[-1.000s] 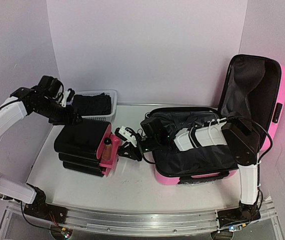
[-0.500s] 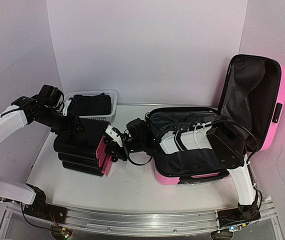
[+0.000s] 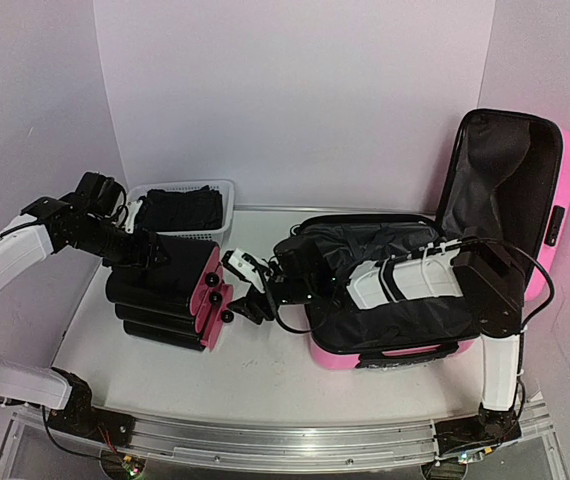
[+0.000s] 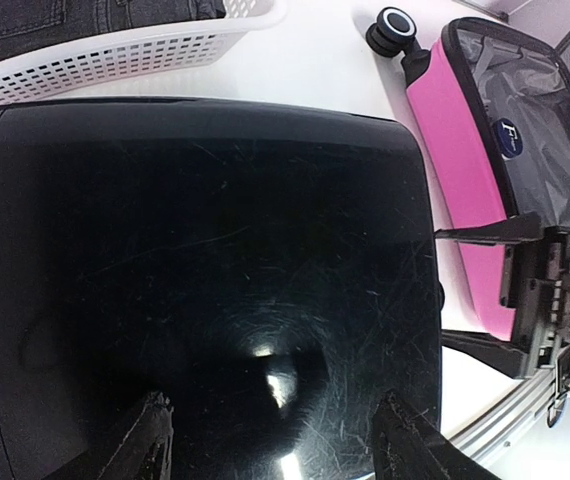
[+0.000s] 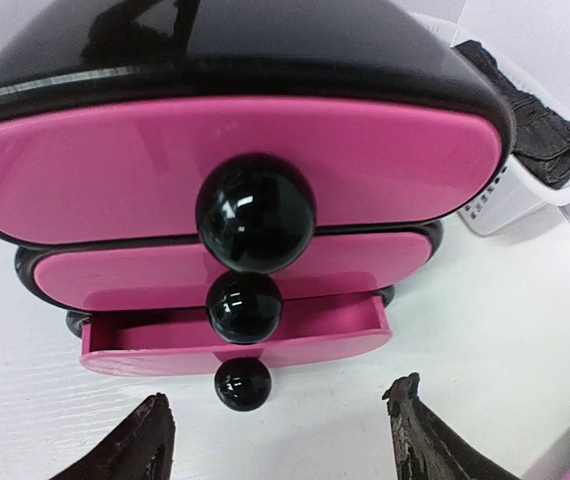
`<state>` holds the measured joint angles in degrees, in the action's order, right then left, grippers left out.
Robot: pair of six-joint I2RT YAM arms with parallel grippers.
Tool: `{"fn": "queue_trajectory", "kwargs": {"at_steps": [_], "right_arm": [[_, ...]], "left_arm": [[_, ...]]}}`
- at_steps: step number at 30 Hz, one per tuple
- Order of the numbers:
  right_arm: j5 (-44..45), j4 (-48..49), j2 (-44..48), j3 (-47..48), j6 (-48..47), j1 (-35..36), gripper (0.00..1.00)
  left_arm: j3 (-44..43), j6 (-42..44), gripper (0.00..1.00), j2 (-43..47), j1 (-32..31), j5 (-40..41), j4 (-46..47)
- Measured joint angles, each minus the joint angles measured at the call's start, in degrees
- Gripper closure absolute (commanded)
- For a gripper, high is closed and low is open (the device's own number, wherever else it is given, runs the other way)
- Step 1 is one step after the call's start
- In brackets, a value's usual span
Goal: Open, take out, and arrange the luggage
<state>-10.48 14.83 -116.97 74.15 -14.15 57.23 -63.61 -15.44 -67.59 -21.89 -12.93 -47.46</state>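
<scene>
The luggage lies open, the drawer chest already out on the worktop; arranging remains. Left hand and right hand both spread.

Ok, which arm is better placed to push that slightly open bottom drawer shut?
Right, probably. Its open fingers point straight at the bottom drawer, just ahead; the left fingers are above the box's black top.

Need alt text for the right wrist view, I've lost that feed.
A black drawer chest with three pink fronts and black ball knobs fills the view; its bottom drawer sits slightly pulled out. The right tool is open in front of it, holding nothing. A white basket of dark clothes is at upper right.
</scene>
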Motion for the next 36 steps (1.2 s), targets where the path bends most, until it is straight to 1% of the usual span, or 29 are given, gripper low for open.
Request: {"fn": "queue_trajectory", "kwargs": {"at_steps": [4,7,10,16,19,22,26,29,36], "right_arm": [[0.76,-2.49,1.22,0.24,-3.39,0.02,0.21],[0.94,-5.25,1.09,0.48,-4.48,0.02,0.20],[1.22,-6.78,1.09,0.59,-4.13,0.00,0.19],[2.23,-11.80,1.62,3.26,-3.50,0.00,0.15],[2.93,-14.58,3.98,3.23,-2.82,0.00,0.10],[3.67,-18.14,6.82,3.61,-2.64,-0.09,0.10],[3.56,-22.60,7.02,6.67,-3.37,-0.11,0.09],[2.75,-22.93,5.27,8.02,-4.07,-0.15,0.11],[1.90,-15.87,-4.83,8.96,-4.92,-0.09,0.29]], "left_arm": [[0.00,0.37,0.29,0.15,0.00,-0.46,0.00],[0.00,0.50,0.26,0.35,0.00,-0.85,0.00],[0.00,0.85,0.24,1.27,0.00,-1.73,0.00],[-0.02,2.16,0.23,2.56,0.00,-4.20,0.02],[-0.02,2.51,0.22,2.62,0.00,-5.22,0.02],[-0.02,2.93,0.22,2.86,0.00,-5.73,0.07],[-0.02,3.50,0.22,3.52,0.00,-5.97,0.13],[-0.02,3.54,0.21,4.26,0.00,-5.95,0.17],[-0.02,3.52,0.21,5.57,0.00,-5.97,1.09]]}}
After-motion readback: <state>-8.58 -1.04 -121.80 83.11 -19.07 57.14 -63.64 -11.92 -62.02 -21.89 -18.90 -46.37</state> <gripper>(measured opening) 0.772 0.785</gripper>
